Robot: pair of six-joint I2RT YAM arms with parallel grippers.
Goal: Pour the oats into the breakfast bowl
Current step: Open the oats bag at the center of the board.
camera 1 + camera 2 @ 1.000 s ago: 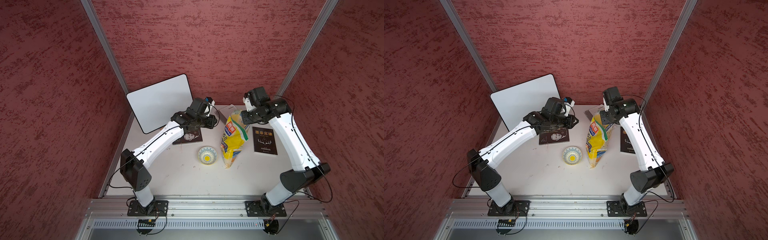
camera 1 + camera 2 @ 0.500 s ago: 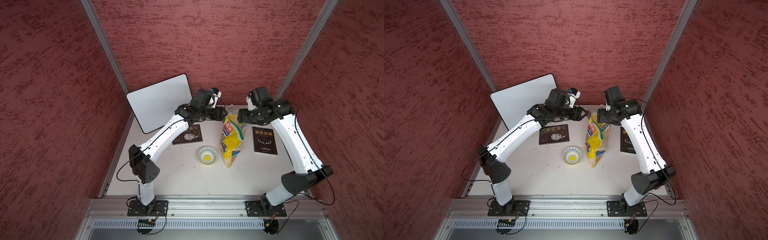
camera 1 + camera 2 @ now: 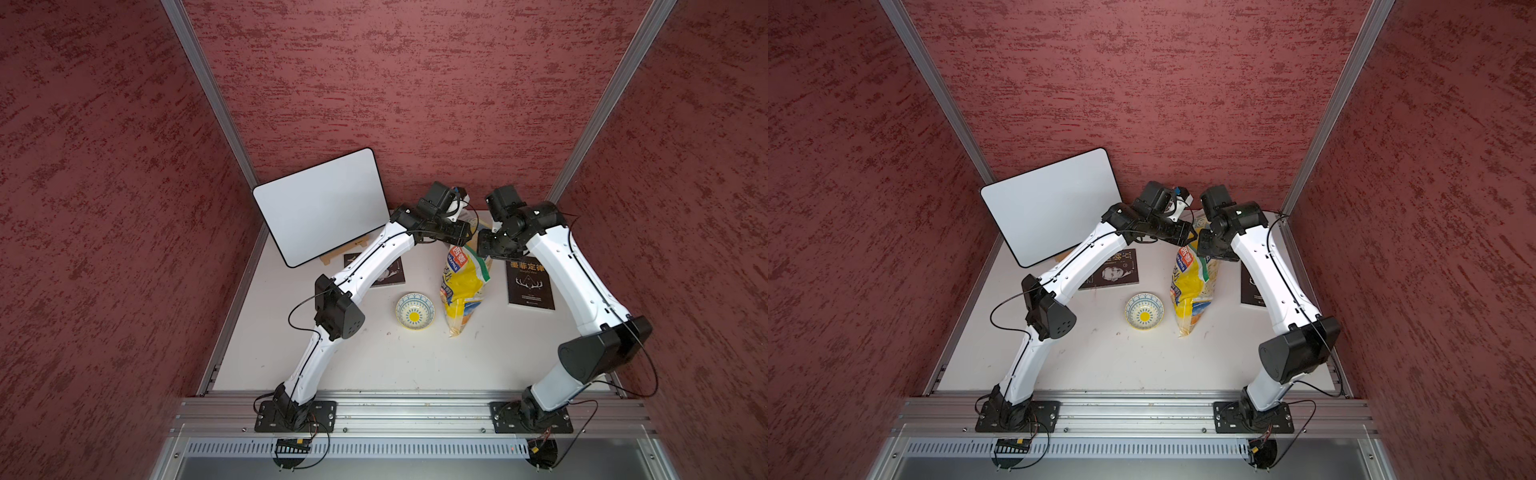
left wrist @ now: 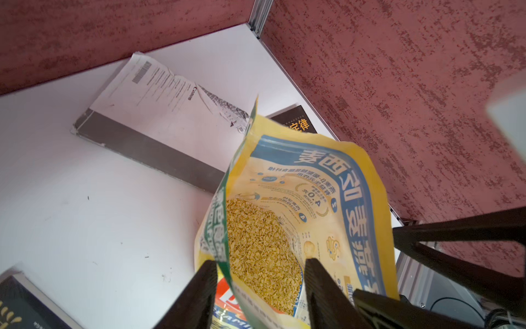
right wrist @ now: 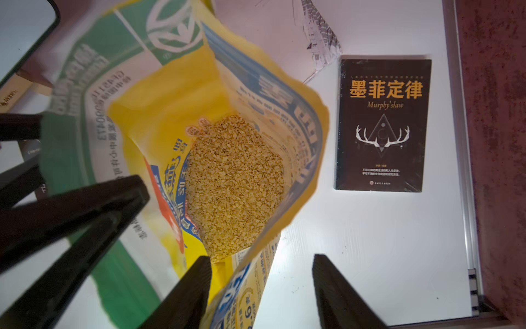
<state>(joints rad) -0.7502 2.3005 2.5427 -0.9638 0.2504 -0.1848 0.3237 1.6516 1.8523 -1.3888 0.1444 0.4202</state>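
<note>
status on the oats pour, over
left pincer open, astride bag rim. right pincer open, astride opposite rim. oats in upright bag, bowl empty. nothing between bag and bowl.

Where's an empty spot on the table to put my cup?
The widest bare table lies between the bowl, the oat bag and the metal rail. A narrow strip: between bag and black book. Crowded at the back: left gripper and right gripper at the bag's mouth.

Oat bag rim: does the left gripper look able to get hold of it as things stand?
Probably yes. The left gripper stands open astride the near wall of the oat bag, one finger outside, one inside the mouth above the oats. Nothing else lies between them, so closing should pinch it.
</note>
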